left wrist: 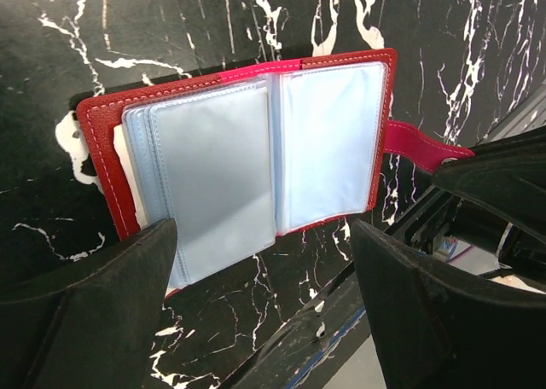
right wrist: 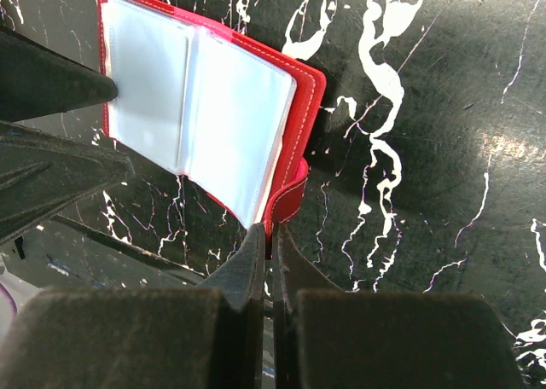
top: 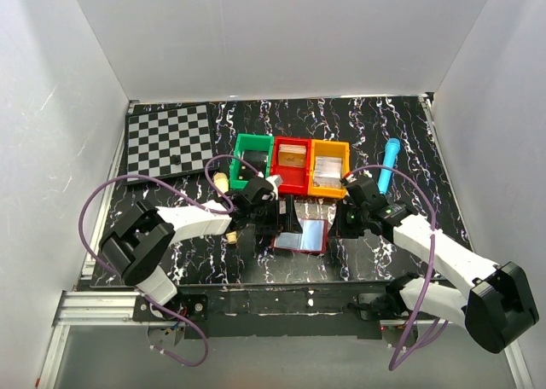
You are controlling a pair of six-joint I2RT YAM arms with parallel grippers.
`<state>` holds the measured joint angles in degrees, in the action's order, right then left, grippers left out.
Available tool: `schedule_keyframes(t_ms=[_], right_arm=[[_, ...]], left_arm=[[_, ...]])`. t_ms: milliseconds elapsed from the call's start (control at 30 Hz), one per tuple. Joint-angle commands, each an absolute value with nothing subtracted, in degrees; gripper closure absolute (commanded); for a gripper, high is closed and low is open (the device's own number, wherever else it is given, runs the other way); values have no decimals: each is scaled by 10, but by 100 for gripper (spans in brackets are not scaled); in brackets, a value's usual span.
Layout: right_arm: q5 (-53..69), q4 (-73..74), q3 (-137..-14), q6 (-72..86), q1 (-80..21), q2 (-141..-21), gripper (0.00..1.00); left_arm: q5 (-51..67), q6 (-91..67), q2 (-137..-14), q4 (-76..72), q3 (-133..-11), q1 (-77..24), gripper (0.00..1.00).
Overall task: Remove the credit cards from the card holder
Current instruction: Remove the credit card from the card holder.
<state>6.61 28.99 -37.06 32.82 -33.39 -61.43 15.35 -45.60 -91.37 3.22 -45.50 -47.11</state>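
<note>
Near the front middle of the black, white-veined worktop [top: 196, 252], we see the small, flat, dark-red leather-like card holder [top: 300, 234] lying open like a book. Its glossy pale-blue plastic sleeves [left wrist: 217, 163] face up. It sits between our two arms, just in front of a row of three plastic bins: a green bin [top: 252, 139], a red bin [top: 291, 188] and an orange bin [top: 329, 144].

Our left gripper [left wrist: 264, 235] hangs over the near edge of the card holder with its jaws wide apart, one black finger [left wrist: 111, 312] on each side of the open pages. Whether they touch it, we cannot tell.

Our right gripper [right wrist: 269, 235] has its jaws pressed together, pinching the card holder's red snap tab [right wrist: 288, 197] at the cover's edge.

A black-and-white chessboard [top: 169, 140] lies at the far left, and a light-blue cylinder [top: 389, 163] lies to the right of the bins.
</note>
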Motion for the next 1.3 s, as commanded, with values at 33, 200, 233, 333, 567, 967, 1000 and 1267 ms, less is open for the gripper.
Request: schedule_keyframes(t_ms=[33, 200, 233, 333, 567, 967, 1000, 1267], right_arm=[[72, 285, -376, 326, -331, -612, 99], [74, 282, -377, 326, -331, -617, 99], [75, 282, -378, 326, -331, -618, 99], [75, 280, -377, 326, -331, -620, 99], [76, 279, -378, 326, -331, -621, 99], [76, 279, -376, 324, -331, -623, 99], [76, 278, -375, 324, -331, -624, 99], [75, 276, -376, 322, -331, -627, 99]], left_arm=[[182, -439, -924, 13, -466, -475, 18], [199, -432, -925, 4, -466, -479, 18], [200, -432, -925, 4, -467, -479, 18], [207, -425, -925, -13, -468, -481, 18], [214, -415, -922, -18, -473, -488, 18], [252, -383, -940, -26, -502, -505, 17], [255, -375, -939, -26, -509, -511, 17], [190, -367, -843, -52, -454, -519, 7]])
